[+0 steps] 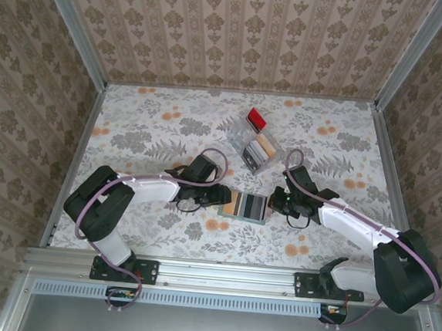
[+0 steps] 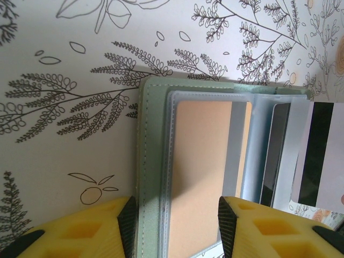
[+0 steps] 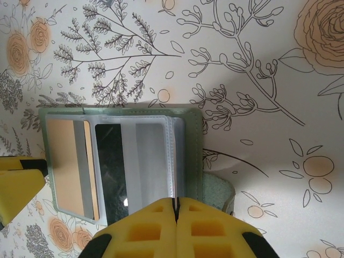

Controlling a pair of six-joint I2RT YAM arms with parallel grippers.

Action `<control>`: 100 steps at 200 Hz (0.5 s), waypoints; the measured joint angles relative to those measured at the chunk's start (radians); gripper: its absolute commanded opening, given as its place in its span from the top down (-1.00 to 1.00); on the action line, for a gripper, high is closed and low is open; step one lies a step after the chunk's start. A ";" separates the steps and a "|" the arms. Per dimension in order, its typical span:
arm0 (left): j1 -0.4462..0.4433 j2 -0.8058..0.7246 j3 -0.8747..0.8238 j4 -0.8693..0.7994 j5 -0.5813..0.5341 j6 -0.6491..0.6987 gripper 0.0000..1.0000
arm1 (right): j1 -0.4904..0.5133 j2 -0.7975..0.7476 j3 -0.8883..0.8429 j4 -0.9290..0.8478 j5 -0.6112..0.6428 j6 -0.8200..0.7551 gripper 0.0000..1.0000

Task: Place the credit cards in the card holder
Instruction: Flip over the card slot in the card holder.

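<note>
Left pincer (image 2: 177, 220) part open over one half of open card holder (image 2: 153, 161), tan card (image 2: 201, 161) in its sleeve, right pincer (image 3: 174, 205) closed tight at opposite edge, card holder flat on table (image 1: 147, 128) between both arms

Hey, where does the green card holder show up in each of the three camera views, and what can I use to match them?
Top external: the card holder lies open just below the picture's centre.
Left wrist: lower middle, running to the right edge.
Right wrist: left of centre, in the lower half.
Shared landmark: the tan card in its clear end sleeve.
</note>
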 measured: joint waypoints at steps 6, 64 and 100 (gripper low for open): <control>0.000 0.000 0.000 0.000 0.000 0.000 0.06 | 0.000 0.000 0.000 0.000 0.001 0.000 0.97; 0.000 0.006 0.000 0.000 0.000 0.000 0.07 | 0.000 0.028 0.000 0.021 0.000 0.001 0.97; 0.000 0.006 0.000 0.000 0.000 0.000 0.08 | 0.000 0.048 0.000 0.061 -0.013 0.006 0.97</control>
